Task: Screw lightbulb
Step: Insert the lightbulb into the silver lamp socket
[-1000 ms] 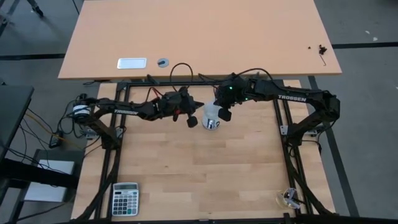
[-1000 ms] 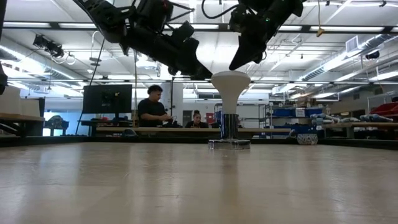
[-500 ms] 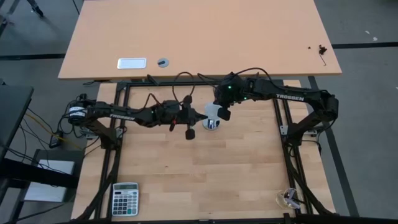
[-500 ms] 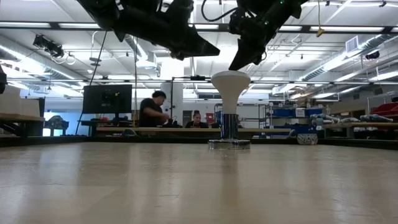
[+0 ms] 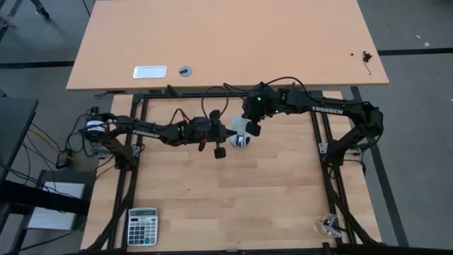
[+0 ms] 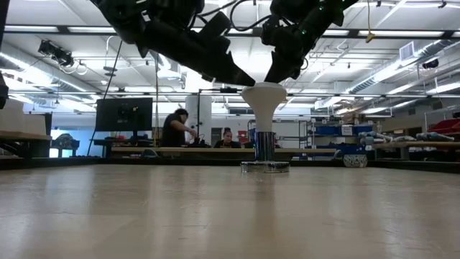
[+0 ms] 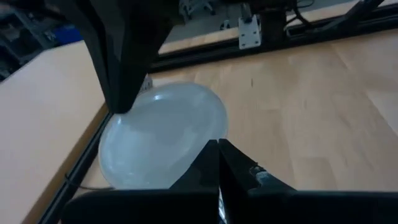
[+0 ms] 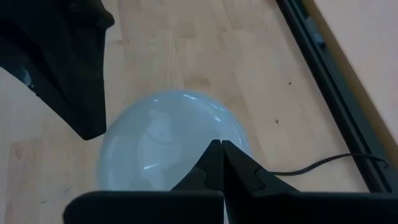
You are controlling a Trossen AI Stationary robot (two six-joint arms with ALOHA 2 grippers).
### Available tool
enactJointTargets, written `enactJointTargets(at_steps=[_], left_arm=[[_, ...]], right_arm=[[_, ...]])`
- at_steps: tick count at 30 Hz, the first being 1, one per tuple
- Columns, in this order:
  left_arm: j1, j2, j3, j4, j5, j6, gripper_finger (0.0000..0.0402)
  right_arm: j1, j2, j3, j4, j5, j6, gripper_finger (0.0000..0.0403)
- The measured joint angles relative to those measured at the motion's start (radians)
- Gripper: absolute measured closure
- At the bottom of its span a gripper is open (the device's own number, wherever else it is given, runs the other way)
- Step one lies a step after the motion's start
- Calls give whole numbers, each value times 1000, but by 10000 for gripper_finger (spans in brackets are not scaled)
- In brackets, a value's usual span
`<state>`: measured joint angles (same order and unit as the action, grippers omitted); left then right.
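The lightbulb (image 6: pixel 265 97) stands upright in its silver socket base (image 6: pixel 265 166) near the table's far middle, dome uppermost, already seated. How deep the thread sits cannot be told from these views. The left gripper (image 6: pixel 243 78) and right gripper (image 6: pixel 274 73) both have their fingers pressed together, tips at opposite sides of the dome's crown (neither encloses it). Judgement: insertion is done; tightening by nudging the dome round probably remains, as does withdrawal of both arms.

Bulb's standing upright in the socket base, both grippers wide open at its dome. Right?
Not quite. The lightbulb does stand upright in the socket base, but the left gripper and right gripper are both shut, fingers pressed together, as both wrist views show.
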<state>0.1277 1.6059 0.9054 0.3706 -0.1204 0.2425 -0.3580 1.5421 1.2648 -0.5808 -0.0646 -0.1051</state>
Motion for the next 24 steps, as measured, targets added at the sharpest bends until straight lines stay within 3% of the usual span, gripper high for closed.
enactJointTargets(at_steps=[24], left_arm=[[56, 5, 3, -3, -43, 13, 402]], right_arm=[[2, 1, -2, -55, 2, 61, 398]])
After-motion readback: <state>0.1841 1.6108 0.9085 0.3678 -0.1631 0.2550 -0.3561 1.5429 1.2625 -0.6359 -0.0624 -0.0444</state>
